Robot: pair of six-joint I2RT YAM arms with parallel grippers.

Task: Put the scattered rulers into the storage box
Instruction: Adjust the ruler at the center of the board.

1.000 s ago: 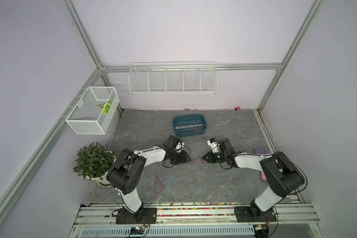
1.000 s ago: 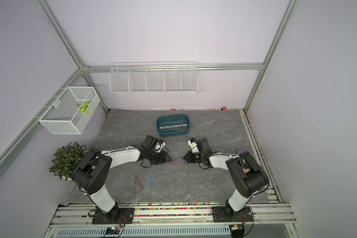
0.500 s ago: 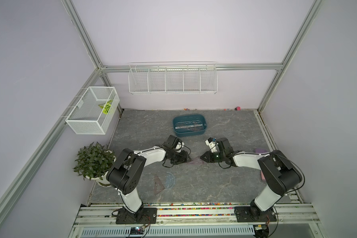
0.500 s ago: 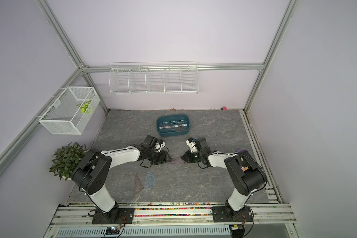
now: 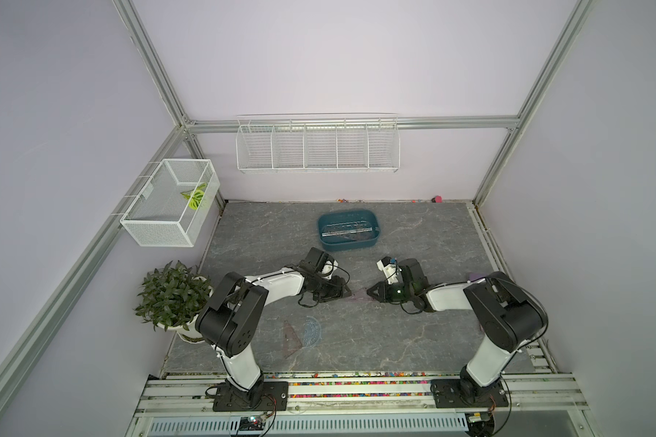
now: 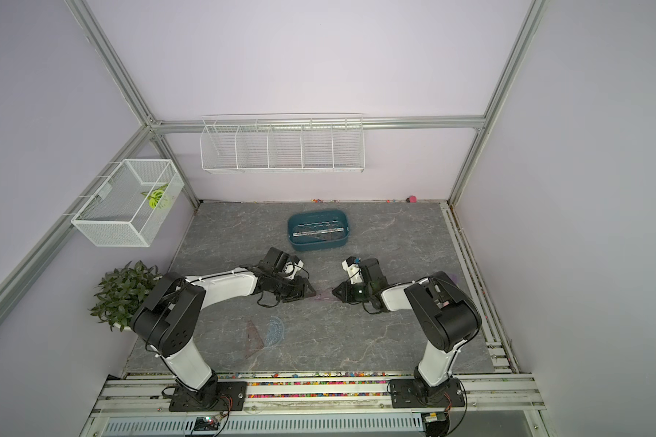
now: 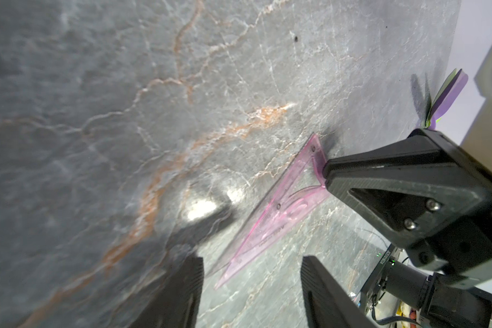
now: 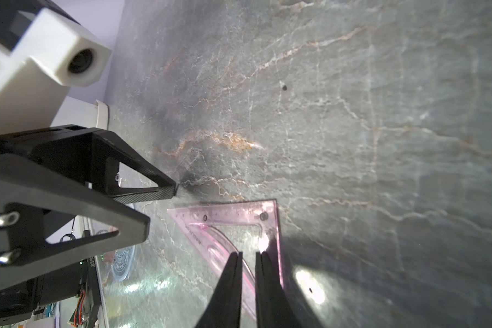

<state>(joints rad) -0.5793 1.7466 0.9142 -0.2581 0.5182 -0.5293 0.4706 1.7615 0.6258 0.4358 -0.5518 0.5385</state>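
Note:
A pink-purple triangle ruler (image 5: 358,296) (image 6: 323,296) lies on the grey table between my two grippers. My left gripper (image 7: 252,261) is open, and the triangle's (image 7: 281,210) sharp tip points into the gap between its fingers. My right gripper (image 8: 248,254) is shut to a thin slit, with its tips resting on the triangle (image 8: 239,215) near its short side. Nearer the front lie a brownish triangle (image 5: 291,338) and a bluish protractor (image 5: 313,331). The teal storage box (image 5: 320,230) at the back holds straight rulers (image 5: 343,230).
A potted plant (image 5: 171,295) stands at the table's left edge. A white mesh basket (image 5: 171,204) hangs on the left wall and a wire shelf (image 5: 317,145) on the back wall. A purple item (image 5: 474,276) lies behind the right arm.
My right gripper has slid a little to the left, toward the left gripper, along the triangle. The left arm has hardly moved.

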